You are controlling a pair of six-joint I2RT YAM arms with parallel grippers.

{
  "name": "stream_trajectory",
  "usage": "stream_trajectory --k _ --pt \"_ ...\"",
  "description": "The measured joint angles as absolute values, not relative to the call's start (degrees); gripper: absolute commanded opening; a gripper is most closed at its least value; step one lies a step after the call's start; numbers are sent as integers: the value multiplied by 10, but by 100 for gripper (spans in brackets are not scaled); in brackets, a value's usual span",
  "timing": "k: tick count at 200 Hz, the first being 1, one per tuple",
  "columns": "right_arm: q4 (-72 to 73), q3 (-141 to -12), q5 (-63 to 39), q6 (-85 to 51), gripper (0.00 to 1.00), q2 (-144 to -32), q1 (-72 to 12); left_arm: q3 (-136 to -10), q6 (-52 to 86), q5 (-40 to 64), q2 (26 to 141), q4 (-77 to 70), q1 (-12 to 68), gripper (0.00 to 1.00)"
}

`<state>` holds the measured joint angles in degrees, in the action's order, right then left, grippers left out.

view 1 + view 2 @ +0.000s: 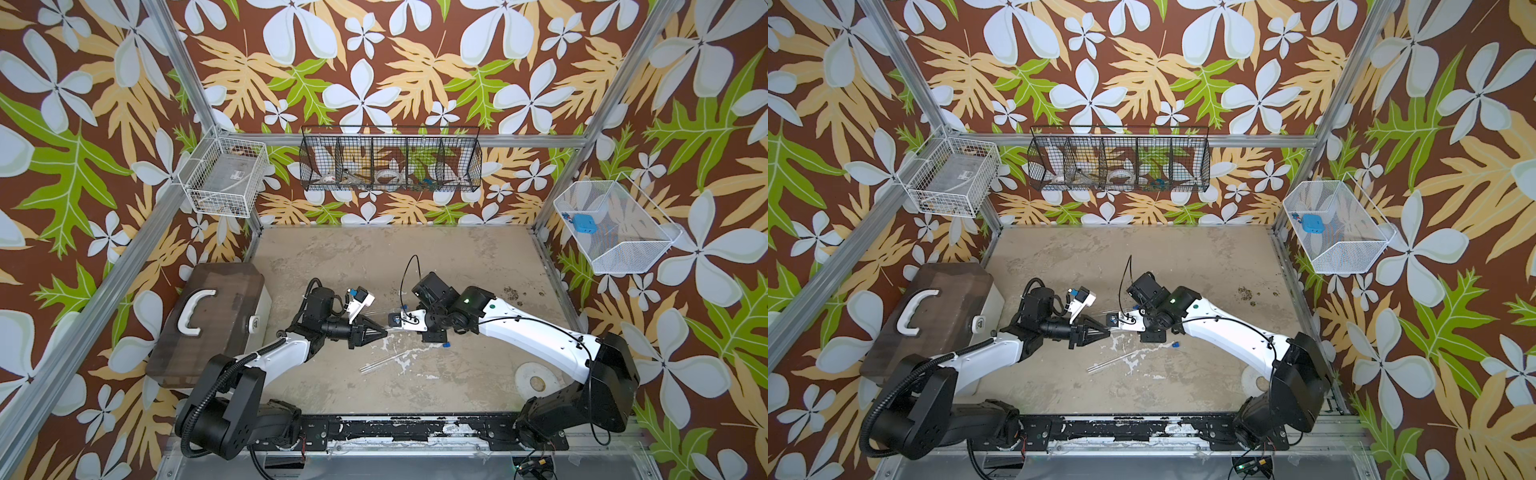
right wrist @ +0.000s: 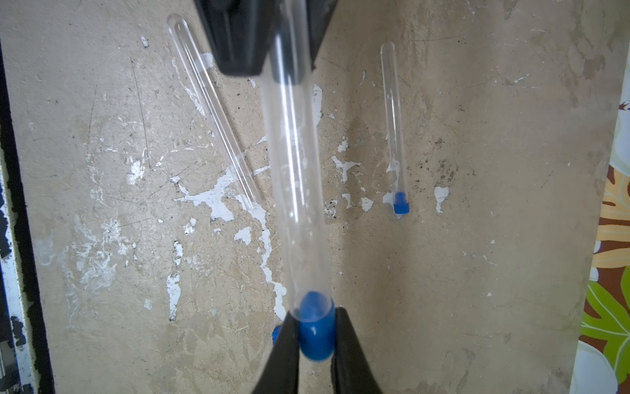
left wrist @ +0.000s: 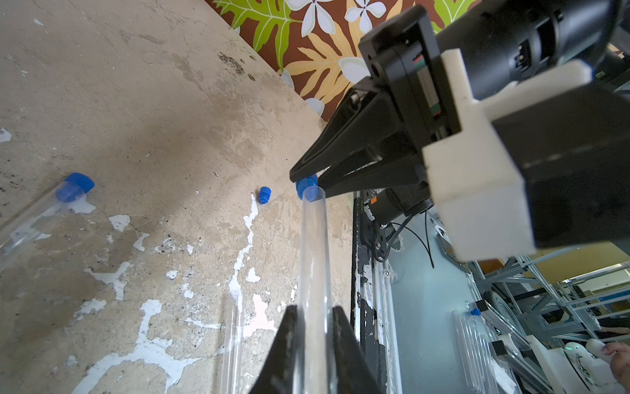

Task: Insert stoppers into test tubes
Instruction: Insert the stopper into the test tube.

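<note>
My left gripper [image 3: 313, 341] is shut on a clear test tube [image 3: 313, 256] and holds it level above the table. My right gripper [image 2: 315, 336] is shut on a blue stopper [image 2: 315, 343], whose narrow end sits in that tube's open mouth [image 2: 312, 303]. In both top views the two grippers meet tip to tip at mid-table [image 1: 386, 330] [image 1: 1106, 331]. A second tube [image 2: 393, 129], plugged with a blue stopper [image 2: 400, 204], lies on the table. An empty tube [image 2: 214, 109] [image 1: 380, 363] lies beside the held one. One loose stopper [image 3: 264, 195] [image 1: 446, 344] rests near the right gripper.
A brown case with a white handle [image 1: 208, 320] stands at the table's left edge. A white disc [image 1: 536, 380] lies under the right arm. Wire baskets [image 1: 615, 226] hang on the walls: white [image 1: 224, 178], black [image 1: 390, 160], and white with a light-blue object.
</note>
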<state>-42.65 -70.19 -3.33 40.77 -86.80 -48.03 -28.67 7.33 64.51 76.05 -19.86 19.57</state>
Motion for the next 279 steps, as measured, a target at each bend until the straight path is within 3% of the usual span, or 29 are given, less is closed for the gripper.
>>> stream_trajectory --k 279 --pt "-437 -695 -27 424 16 -851 -494 -296 32 667 758 -161 204 0"
